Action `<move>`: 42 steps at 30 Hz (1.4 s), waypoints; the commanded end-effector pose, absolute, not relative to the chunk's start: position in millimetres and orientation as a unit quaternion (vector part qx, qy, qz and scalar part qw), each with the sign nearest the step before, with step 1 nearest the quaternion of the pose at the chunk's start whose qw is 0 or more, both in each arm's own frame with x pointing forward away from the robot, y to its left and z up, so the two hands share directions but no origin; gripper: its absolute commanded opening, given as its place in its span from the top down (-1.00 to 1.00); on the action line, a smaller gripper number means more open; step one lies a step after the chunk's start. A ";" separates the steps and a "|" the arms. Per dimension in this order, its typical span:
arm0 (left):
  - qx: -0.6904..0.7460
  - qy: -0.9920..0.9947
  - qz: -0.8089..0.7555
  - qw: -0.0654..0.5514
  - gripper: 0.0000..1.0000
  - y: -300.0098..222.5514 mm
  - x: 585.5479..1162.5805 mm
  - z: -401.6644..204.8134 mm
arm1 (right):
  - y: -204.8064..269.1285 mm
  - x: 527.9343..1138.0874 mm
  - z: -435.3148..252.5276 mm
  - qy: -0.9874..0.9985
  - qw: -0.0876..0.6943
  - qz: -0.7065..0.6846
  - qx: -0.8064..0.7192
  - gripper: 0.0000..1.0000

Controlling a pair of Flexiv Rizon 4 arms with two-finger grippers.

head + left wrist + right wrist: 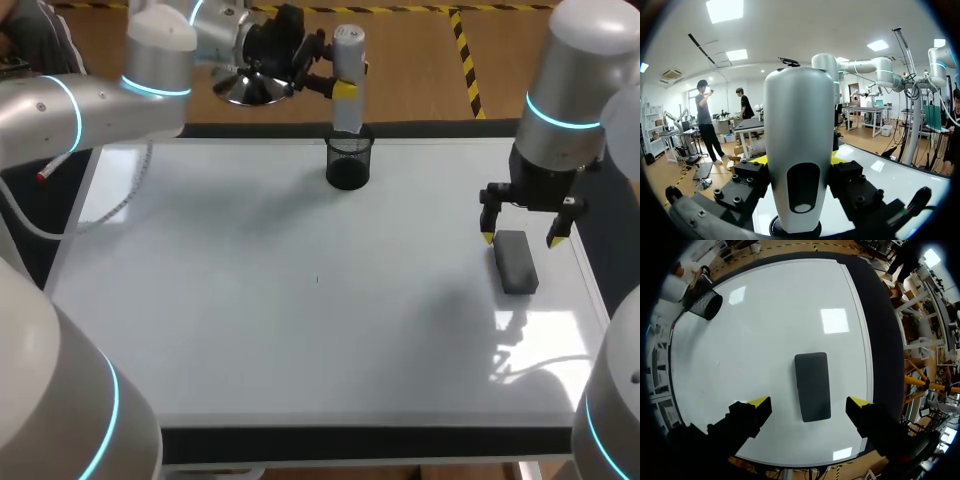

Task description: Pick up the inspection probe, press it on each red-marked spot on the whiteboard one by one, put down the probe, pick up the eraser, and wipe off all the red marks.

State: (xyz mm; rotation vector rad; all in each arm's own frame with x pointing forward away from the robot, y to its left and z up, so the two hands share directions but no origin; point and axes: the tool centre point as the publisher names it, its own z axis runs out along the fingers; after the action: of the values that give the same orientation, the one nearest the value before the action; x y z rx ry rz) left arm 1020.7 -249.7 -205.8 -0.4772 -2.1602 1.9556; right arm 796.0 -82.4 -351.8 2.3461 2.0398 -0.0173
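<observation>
The silver inspection probe (349,50) stands upright over the black mesh cup (349,162) at the back of the whiteboard (250,300), its lower end at the cup's rim. My left gripper (345,88) is shut on the probe. In the left wrist view the probe (799,130) fills the gap between the black pads (747,182). The dark grey eraser (517,264) lies flat near the board's right edge. Just above it my right gripper (520,238) hangs open, with the eraser (813,386) ahead of and between the yellow tips of the gripper (809,404). I see no red marks on the board.
The mesh cup (706,304) and the probe (674,288) show at the far corner in the right wrist view. A small red-tipped item (42,176) sits at the board's left edge. A tiny dark speck (318,280) marks the board's middle.
</observation>
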 end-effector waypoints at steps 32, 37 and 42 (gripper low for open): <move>-0.162 -0.721 0.662 0.123 1.00 -256.5 1032.4 -233.6 | -83.2 795.4 -350.6 0.656 0.016 -0.005 0.754 -1.00; -0.161 -0.722 0.661 0.124 1.00 -255.6 1032.5 -236.0 | -83.2 795.4 -350.6 0.656 0.016 -0.005 0.754 -1.00; -0.158 -0.722 0.661 0.126 1.00 -255.4 1033.2 -240.6 | -83.2 795.4 -350.6 0.656 0.016 -0.005 0.754 -1.00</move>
State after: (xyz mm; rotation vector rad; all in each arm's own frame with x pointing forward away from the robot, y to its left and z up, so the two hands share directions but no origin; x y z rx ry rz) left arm 1028.1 -253.7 -237.1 -0.4550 -2.1185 1.9229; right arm 796.0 -82.3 -351.9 2.3461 2.0399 -0.0174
